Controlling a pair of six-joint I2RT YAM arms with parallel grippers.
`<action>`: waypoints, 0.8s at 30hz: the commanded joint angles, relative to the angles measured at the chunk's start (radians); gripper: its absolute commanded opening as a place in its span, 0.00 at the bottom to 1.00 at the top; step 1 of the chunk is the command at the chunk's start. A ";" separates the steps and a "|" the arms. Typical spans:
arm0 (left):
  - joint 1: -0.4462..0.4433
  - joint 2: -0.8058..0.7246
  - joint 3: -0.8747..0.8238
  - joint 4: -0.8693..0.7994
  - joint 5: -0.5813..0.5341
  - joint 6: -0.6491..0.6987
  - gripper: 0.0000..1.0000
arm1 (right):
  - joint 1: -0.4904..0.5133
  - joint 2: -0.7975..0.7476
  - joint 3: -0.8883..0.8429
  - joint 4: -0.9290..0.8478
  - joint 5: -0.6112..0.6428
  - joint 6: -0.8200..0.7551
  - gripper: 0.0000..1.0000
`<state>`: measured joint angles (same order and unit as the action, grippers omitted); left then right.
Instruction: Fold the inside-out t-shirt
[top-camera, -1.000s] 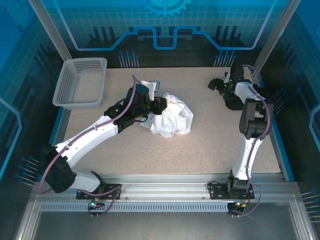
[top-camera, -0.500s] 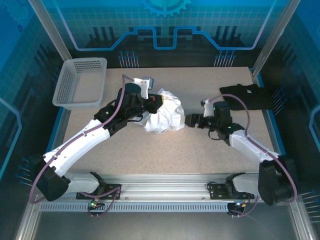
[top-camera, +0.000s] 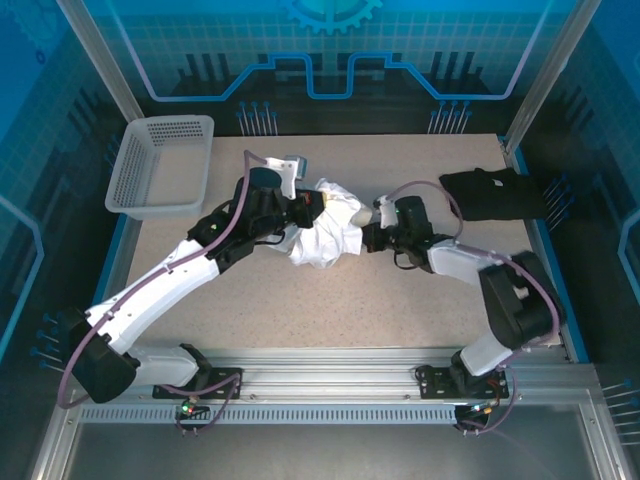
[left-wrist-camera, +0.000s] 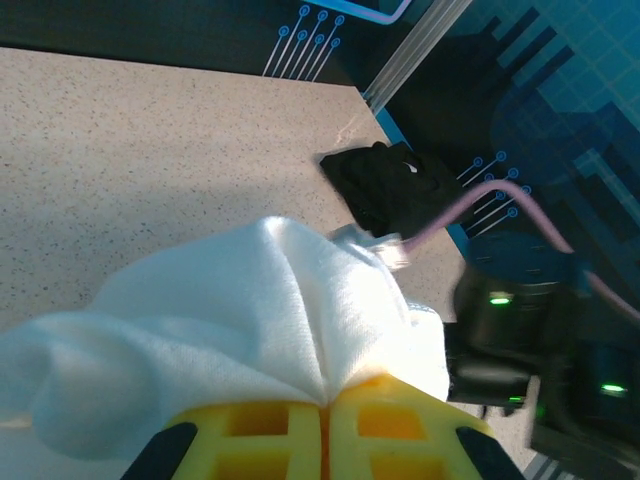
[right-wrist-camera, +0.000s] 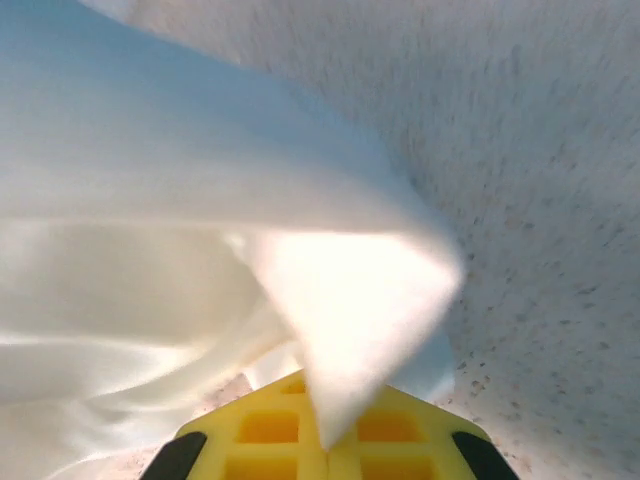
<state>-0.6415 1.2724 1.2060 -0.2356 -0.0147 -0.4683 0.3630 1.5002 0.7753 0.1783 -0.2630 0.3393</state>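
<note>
Mid-table, my two grippers meet over the crumpled white t-shirt (top-camera: 325, 235), which hangs bunched from my left gripper over the speckled table (top-camera: 300, 300). My left gripper (top-camera: 312, 212) is clamped on a gathered fold at the shirt's left side, the cloth pinched between its yellow pads (left-wrist-camera: 265, 425). My right gripper (top-camera: 366, 236) is closed on a flap at the shirt's right edge. A folded black garment (top-camera: 492, 193) lies at the table's far right, and a white mesh basket (top-camera: 160, 165) stands at its far left corner.

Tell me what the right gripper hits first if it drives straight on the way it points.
The bunched t-shirt it is pinching; the right gripper points left into it, probably with the left gripper just beyond.
</note>
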 joint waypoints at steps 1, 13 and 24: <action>0.019 -0.095 0.022 0.023 -0.038 0.029 0.00 | -0.021 -0.281 0.063 -0.205 0.002 -0.128 0.00; 0.263 -0.154 0.010 0.046 -0.292 0.103 0.51 | -0.043 -0.486 0.468 -0.677 0.048 -0.051 0.00; 0.294 -0.087 -0.200 0.008 -0.103 0.031 0.84 | -0.085 -0.033 0.525 -0.667 -0.013 0.035 0.00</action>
<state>-0.2562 1.3331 1.0817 -0.2867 -0.2054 -0.4107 0.2867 1.4948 1.2900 -0.4538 -0.2684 0.3664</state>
